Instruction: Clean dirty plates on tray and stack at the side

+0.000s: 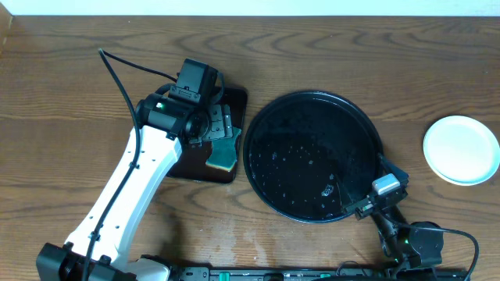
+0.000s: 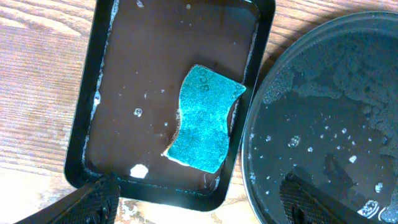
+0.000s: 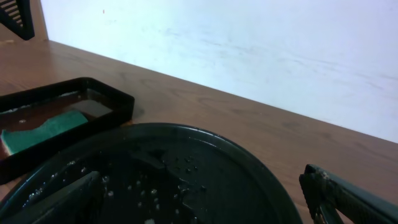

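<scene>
Overhead view: one brown wooden table (image 1: 70, 86) holds two black trays, one sponge and one visible plate, with two arms reaching in. The large round tray (image 1: 291, 140) sits mid-table. No plate lies on it, and its wet surface is dotted with droplets. The plate (image 1: 461, 150), round and white with a pale mint tinge, rests on the bare wood well beyond the right gripper's outer side, apart from the tray. Only one outline shows, so whether others lie under it cannot be told.

The left gripper (image 2: 199, 182) hangs above the one small rectangular tray (image 2: 93, 93). Its two fingers (image 2: 93, 200) are spread wide and grasp nothing. One teal sponge (image 2: 205, 118) lies flat in shallow water just ahead of the gap between them. The round tray's rim curves past the right-hand finger.

The right gripper (image 3: 200, 177) is held well above the round tray's near rim, its fingers (image 3: 348, 198) also wide apart and empty, the wet tray spreading out between and ahead of them. Beyond its left finger are the rectangular tray and sponge. A plain white wall (image 3: 249, 50) rises behind the table's far edge.
</scene>
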